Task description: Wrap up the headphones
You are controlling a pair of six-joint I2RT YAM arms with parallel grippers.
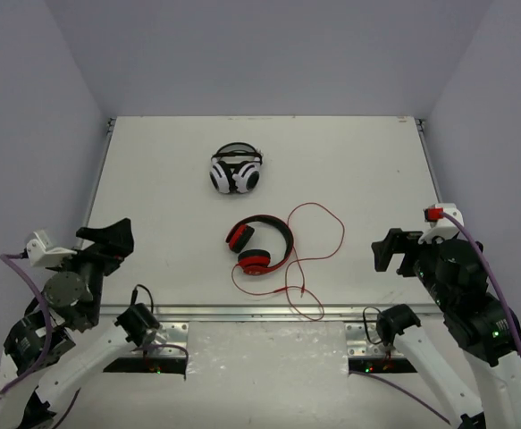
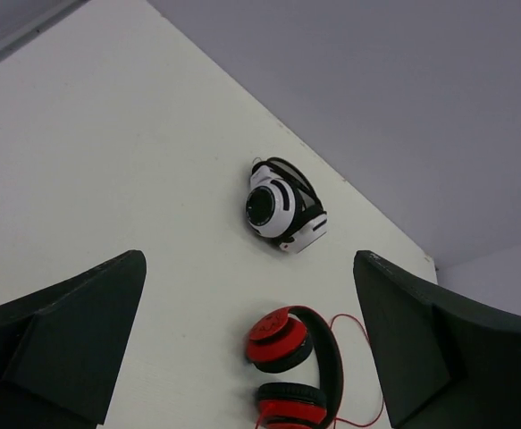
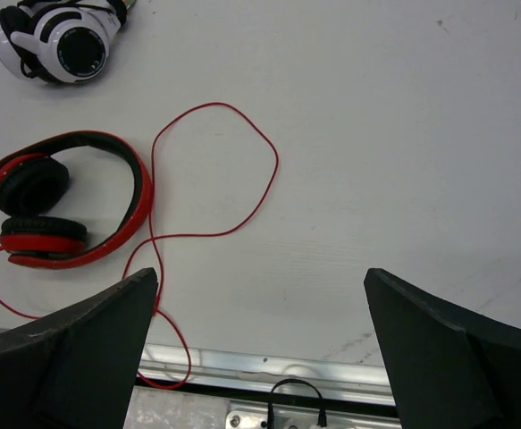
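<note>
**Top external view: both hands hanging open, nothing gripped yet**

The left hand (image 1: 110, 241) is hovering over the near-left corner of the counter (image 1: 153, 179) with its jaws spread wide and nothing between them. The right hand (image 1: 387, 253) is doing the same at the near-right side, equally wide and equally empty. The right wrist view is showing mostly bare counter between the fingers.

Between the two hands, the headphones (image 1: 260, 246) are lying flat near the middle of the counter with the ear cups folded in under the headband. Their cable (image 3: 276, 161) is looping out to the right, crossing itself, and trailing over the near edge of the counter. The white-and-black headphones (image 1: 235, 170) are sitting farther back, well apart from the red set and from both hands.

Wrapping appears not to have begun. To do this step well, one hand is probably best pinning the headband while the other is taking the cable. The right hand is nearer to the loose loop. Gripping the cable close to the cup and winding evenly would likely avoid tangles at the crossing. The dangling end may snag on the edge.
</note>
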